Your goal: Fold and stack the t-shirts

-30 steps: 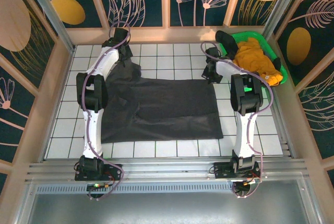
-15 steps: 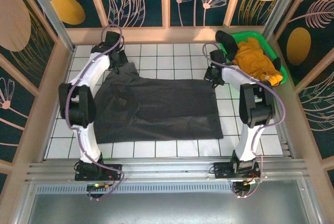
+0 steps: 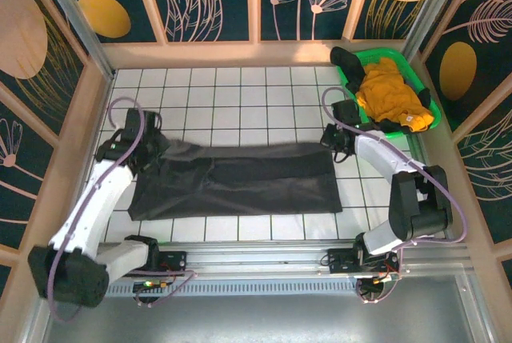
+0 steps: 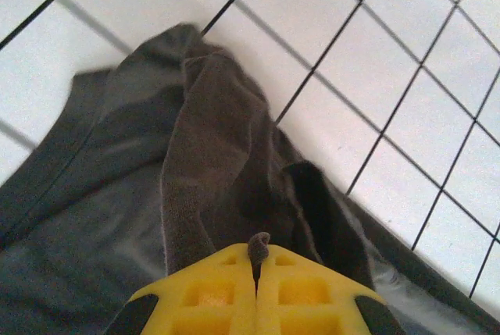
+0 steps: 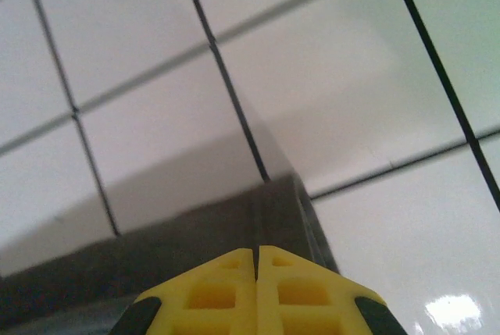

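A dark charcoal grey t-shirt [image 3: 240, 183] lies stretched wide across the white tiled table. My left gripper [image 3: 150, 141] is shut on its far left edge, and the left wrist view shows a nub of grey cloth [image 4: 258, 243] pinched between the yellow fingertips of that gripper [image 4: 256, 261]. My right gripper [image 3: 333, 141] is shut on the shirt's far right corner [image 5: 269, 210], its fingers [image 5: 256, 255] pressed together over the hem. A mustard yellow t-shirt [image 3: 390, 91] lies crumpled in the green tray [image 3: 398, 53] at the back right.
A dark piece of cloth [image 3: 348, 61] hangs over the tray's left end. Wooden frame rails and patterned panels wall in the table on three sides. A metal rail [image 3: 256, 259] with the arm bases runs along the near edge.
Both arms have drawn back toward the near edge, pulling the grey shirt's far edge with them. The shirt now spans less depth, and the left arm has swung out to the left.
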Controlling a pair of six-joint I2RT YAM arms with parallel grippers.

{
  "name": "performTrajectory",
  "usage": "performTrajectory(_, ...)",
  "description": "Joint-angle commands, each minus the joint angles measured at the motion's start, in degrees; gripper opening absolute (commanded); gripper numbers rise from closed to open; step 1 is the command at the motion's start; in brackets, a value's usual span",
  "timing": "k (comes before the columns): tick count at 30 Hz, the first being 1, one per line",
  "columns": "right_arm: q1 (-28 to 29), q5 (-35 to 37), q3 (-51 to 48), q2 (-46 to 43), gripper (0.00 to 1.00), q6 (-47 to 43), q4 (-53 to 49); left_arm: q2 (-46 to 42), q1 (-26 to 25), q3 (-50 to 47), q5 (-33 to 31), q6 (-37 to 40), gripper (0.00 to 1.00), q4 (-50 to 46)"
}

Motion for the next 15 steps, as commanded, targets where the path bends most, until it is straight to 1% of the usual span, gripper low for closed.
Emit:
performTrajectory(1, 0.28, -0.39, -3.12, -0.54, 0.0, 2.55, -2.0, -4.36, -0.04, -4.78, 1.39, -8.59, 0.0, -3.86)
performTrajectory(6, -0.06, 1.15, -3.11, 1.46, 0.0, 3.52, -3.24, -9.68, -0.08, -7.4, -1.42, -12.13, 0.0, -10.71)
performTrajectory(10, -0.07, 1.65, -1.92, 2.04, 0.0, 3.32, -3.67, -12.04, -0.08, -8.86, -0.93, -13.87, 0.0, -12.57)
performTrajectory(15, 0.03, 2.95, -0.81, 0.38, 0.0, 2.91, -5.4, -13.39, -0.09, -7.97, -3.94, -15.06, 0.0, -16.22)
